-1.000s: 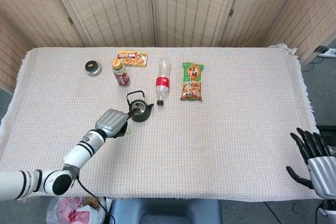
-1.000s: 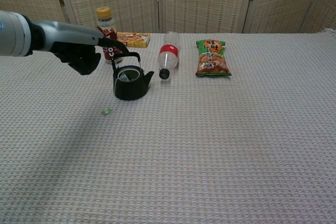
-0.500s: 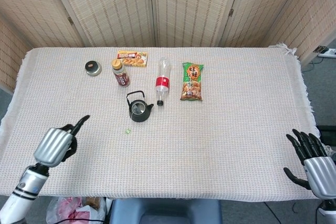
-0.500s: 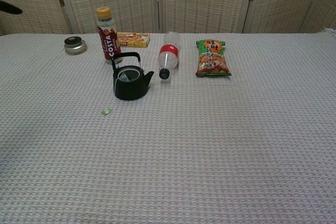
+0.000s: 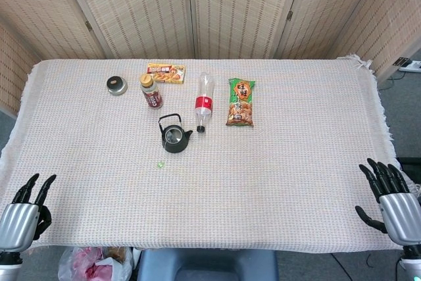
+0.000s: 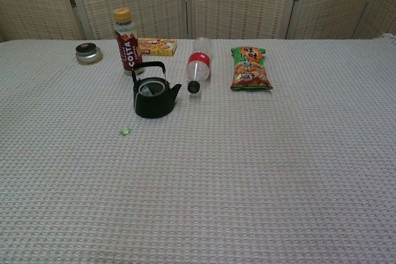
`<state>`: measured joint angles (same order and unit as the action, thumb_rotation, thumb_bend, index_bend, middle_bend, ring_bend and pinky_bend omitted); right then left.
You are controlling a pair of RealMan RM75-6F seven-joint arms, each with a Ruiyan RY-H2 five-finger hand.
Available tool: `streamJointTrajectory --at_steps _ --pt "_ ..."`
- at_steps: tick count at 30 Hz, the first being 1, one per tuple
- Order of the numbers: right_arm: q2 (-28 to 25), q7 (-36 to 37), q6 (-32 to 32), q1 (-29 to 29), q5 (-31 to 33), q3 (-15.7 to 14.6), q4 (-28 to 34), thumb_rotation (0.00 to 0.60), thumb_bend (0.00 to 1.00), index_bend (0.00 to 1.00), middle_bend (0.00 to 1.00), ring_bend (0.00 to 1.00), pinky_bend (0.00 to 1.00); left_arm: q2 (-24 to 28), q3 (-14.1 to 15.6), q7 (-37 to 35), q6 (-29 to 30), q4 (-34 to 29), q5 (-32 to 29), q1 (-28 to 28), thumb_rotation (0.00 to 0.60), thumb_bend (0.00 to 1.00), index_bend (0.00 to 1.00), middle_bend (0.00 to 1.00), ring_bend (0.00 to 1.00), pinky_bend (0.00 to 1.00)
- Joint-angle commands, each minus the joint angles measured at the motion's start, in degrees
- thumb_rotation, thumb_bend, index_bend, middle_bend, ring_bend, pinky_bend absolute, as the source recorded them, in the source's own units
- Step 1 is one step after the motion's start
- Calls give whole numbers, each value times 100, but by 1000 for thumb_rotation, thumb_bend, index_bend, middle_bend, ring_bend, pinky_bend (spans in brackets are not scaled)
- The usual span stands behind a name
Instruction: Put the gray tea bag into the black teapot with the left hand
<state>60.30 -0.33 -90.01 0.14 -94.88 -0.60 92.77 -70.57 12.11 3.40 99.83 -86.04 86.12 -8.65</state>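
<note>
Gray tea bag [image 6: 146, 90] lies inside the black teapot [image 6: 153, 98], only a pale corner visible. Near the tabletop [image 5: 276, 176] front corners, the left robot hand [image 5: 23, 214] and right robot hand [image 5: 389, 202], both partly cropped, are released with fingers spread. A tiny green scrap [image 6: 125, 131] lies just before the teapot.

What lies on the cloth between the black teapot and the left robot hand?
Only a small green scrap lies between the black teapot and the left robot hand; otherwise bare woven tablecloth, clearest in the head view.
</note>
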Motion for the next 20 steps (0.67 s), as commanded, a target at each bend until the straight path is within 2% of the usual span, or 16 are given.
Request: streamJointTrajectory --at_steps 1,9,20 --pt "-4 -3 -19 -10 -59 -32 -3 600 190 0 0 0 0 25 -107 43 -30 -1 62 150 600 184 0 0 0 175" --pt "34 -117 -132 -61 -183 -75 20 600 190 0 0 0 0 171 -328 -134 -279 -12 61 247 600 148 0 0 0 150" --pt "103 -350 -62 -46 -15 8 53 600 190 0 0 0 0 207 -619 68 -703 -110 -78 276 600 148 0 0 0 149"
